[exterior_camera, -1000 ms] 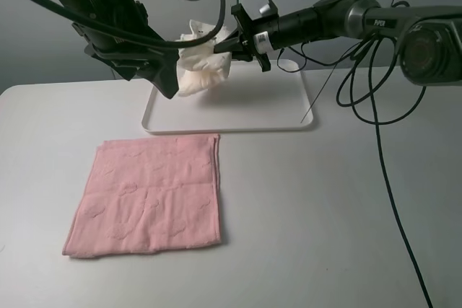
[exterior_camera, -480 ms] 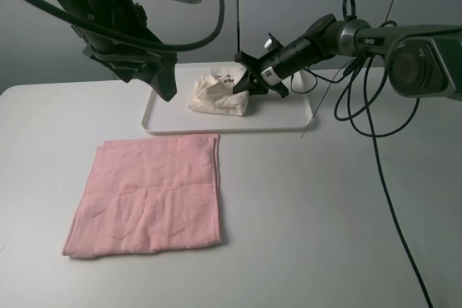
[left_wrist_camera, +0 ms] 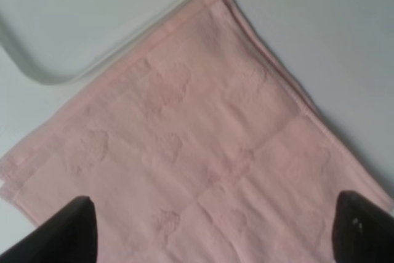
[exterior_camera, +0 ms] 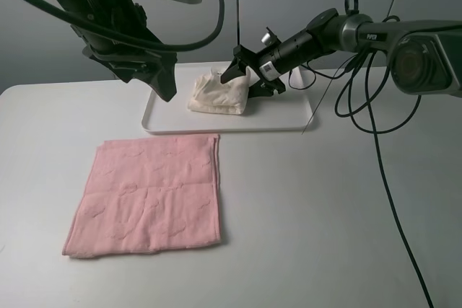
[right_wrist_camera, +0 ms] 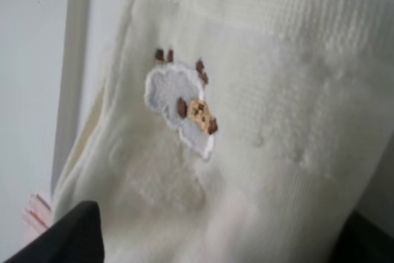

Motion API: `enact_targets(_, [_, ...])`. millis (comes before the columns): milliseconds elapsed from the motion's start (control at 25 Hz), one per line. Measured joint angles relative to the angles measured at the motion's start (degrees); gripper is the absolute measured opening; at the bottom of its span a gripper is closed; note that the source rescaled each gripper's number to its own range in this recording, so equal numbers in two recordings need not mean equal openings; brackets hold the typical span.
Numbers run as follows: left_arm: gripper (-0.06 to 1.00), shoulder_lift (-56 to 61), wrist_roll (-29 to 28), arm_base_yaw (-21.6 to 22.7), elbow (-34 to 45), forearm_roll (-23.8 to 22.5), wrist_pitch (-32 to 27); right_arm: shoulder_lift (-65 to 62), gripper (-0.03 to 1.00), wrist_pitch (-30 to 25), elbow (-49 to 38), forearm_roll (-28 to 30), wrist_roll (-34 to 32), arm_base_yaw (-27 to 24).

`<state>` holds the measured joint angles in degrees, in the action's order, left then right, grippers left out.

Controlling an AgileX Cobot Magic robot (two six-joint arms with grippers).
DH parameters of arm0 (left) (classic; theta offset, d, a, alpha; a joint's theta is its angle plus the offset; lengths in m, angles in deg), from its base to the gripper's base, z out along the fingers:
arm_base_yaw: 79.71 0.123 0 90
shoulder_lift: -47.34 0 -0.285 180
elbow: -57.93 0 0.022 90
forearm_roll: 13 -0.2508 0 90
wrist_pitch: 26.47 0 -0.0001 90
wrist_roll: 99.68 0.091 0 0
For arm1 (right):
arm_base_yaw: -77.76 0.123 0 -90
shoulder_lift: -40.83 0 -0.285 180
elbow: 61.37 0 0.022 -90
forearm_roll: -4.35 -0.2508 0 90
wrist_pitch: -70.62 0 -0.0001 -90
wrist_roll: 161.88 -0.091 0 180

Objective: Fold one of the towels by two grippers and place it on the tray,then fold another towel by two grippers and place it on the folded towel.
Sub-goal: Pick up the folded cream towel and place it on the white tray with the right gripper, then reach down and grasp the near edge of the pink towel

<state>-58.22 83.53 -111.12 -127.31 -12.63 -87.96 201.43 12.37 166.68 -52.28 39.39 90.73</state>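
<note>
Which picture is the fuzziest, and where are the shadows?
Right wrist view: fuzziest, the cream towel and its patch look soft. Left wrist view: the pink towel is slightly blurred. Exterior high view: sharpest, with faint shadows edging the pink towel.

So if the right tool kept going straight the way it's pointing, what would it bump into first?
The cream towel bunched on the white tray. The right tool is open and aimed right at it, very close; I can't tell if it touches.
</note>
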Motion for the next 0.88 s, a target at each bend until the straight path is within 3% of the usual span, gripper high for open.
enact_targets(320, [0.98, 3.22, 3.60, 0.00, 0.00, -1.78, -2.71, -12.40, 0.77, -3.49, 0.00, 7.28, 4.91, 0.02])
enact_targets(560, [0.98, 7.56, 4.47, 0.00, 0.00, -5.51, -6.18, -20.23, 0.77, -7.63, 0.00, 20.56, 1.76, 0.02])
enact_targets(720, [0.98, 10.53, 6.32, 3.62, 1.17, -5.37, -7.73, -24.73, 0.77, -10.77, -1.35, 27.06, 0.79, 0.02])
enact_targets(880, [0.98, 16.00, 10.44, 9.75, 8.73, -1.85, -5.82, -30.46, 0.77, -10.72, -11.22, 27.36, 0.94, 0.02])
